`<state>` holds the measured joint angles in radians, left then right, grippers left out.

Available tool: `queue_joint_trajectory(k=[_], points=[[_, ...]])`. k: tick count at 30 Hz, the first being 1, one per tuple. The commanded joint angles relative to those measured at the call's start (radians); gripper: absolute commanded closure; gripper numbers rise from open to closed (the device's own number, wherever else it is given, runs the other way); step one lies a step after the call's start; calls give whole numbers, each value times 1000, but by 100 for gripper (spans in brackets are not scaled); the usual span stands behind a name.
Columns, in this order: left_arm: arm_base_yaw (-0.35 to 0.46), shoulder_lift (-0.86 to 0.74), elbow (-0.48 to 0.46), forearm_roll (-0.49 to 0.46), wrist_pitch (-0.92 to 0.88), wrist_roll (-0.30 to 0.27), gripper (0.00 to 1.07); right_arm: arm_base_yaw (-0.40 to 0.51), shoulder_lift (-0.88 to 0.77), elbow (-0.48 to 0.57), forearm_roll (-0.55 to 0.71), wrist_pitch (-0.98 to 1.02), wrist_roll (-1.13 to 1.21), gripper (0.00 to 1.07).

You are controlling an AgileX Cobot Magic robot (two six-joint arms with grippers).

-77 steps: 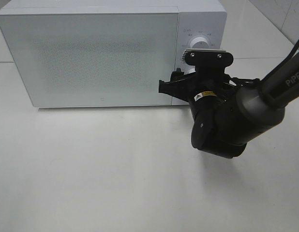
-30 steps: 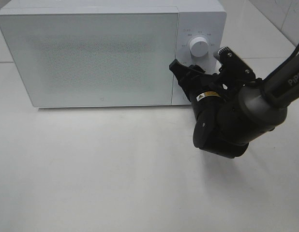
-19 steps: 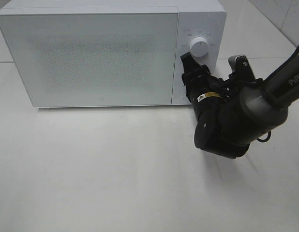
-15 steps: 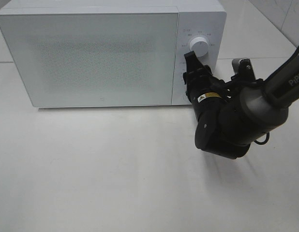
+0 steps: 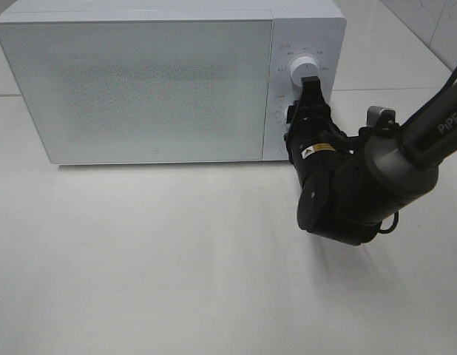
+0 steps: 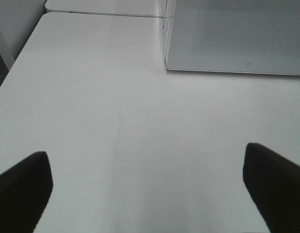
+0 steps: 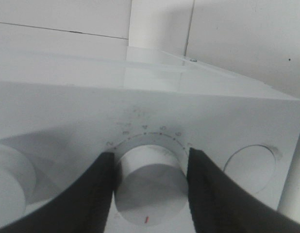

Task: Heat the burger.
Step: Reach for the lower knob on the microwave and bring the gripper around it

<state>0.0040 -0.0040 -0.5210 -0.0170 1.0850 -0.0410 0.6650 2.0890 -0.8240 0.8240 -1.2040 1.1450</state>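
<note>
The burger is hidden in every view; the exterior high and right wrist cameras show the right end effector [image 7: 151, 160] pinching the round dial [image 7: 150, 187] of the white microwave [image 7: 67, 111], the left end effector [image 6: 147, 194] gaping wide over the white bench [image 6: 116, 97].

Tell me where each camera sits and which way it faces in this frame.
Exterior high: mounted above, looking down at the table and the shut microwave; the right arm shows.
Left wrist: above the table, facing the microwave's front lower corner; the open left gripper shows two fingertips.
Right wrist: close to the microwave's front, facing the lower dial; the right gripper clamps it.
Shared: all three views see the microwave.
</note>
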Motion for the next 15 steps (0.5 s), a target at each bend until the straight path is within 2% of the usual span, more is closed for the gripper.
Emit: queue_joint_trajectory(k=[1,15], points=[[1,-19,2,-4,-13,-4,6,-2,-7,-23,-99,-13,118,102],[1,-19,2,-4,-13,-4,6,-2,-7,-23,-100,-13,305,101]])
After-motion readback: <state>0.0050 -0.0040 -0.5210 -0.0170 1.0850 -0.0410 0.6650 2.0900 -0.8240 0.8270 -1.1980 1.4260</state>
